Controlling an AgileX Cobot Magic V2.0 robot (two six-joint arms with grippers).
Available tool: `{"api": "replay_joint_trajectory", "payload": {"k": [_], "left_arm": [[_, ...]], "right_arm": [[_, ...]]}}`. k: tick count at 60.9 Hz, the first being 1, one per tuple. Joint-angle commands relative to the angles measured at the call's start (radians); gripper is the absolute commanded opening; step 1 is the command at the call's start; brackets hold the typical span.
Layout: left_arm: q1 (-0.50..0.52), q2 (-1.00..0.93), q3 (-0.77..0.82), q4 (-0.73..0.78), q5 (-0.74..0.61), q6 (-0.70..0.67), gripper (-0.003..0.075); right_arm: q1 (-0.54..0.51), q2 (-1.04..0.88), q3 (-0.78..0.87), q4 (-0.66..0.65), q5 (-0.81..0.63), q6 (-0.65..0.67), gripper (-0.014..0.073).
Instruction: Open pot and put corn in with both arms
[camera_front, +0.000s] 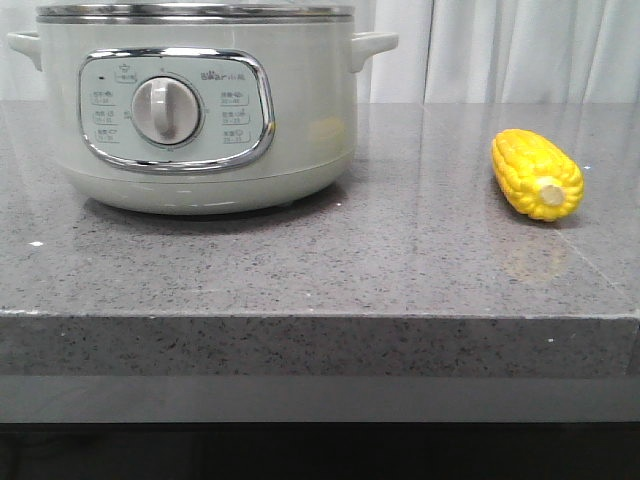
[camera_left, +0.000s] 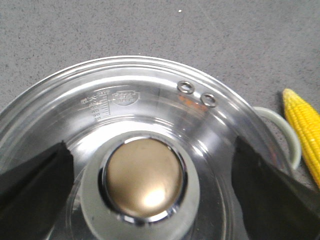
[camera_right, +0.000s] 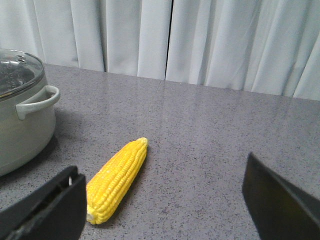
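One pot (camera_front: 200, 110) | lid (camera_left: 150, 130) on | corn (camera_front: 536, 174) outside, on counter (camera_front: 400, 260)

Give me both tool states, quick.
Left tool: open, fingers either side of the pot lid knob.
Right tool: open, empty, near the corn.

Kitchen-like setup: grey speckled stone countertop (camera_front: 300, 270), white curtains (camera_right: 210, 40) behind, electric cooker (camera_front: 190, 100).
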Motion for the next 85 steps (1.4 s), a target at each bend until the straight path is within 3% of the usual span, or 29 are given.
{"api": "replay_joint_trajectory", "payload": {"k": [1,7,18,33,49,66,85], "left_arm": [[-0.005,-0.025,-0.042,-0.01,-0.053,-0.001,0.0588],[-0.005,-0.02,-0.042,-0.01,-0.046,-0.001,0.0526],[-0.005,-0.019,-0.042,-0.002,-0.047,-0.001,0.0347],[-0.005,-0.021,-0.064,0.035,-0.047,-0.001,0.022],[-0.005,-0.047,-0.154,0.04,-0.027,-0.001,0.0212],[-0.006,-0.127,-0.178,0.031,0.112,0.014,0.0212],[-0.067,-0.353,0.113,0.015,0.033,0.022,0.0212]], "right_arm": [[-0.003,0.013,-0.034,-0.007,-0.08,-0.007,0.0643],[-0.003,0.013,-0.034,-0.007,-0.08,-0.007,0.0643],[-0.003,0.013,-0.034,-0.007,-0.08,-0.007,0.0643],[-0.003,0.013,-0.034,-0.007,-0.08,-0.007,0.0643],[-0.003,0.013,-0.034,-0.007,-0.08,-0.007,0.0643],[-0.003,0.013,-0.034,-0.007,-0.08,-0.007,0.0643],[-0.003,0.013,-0.034,-0.007,-0.08,-0.007,0.0643]]}}
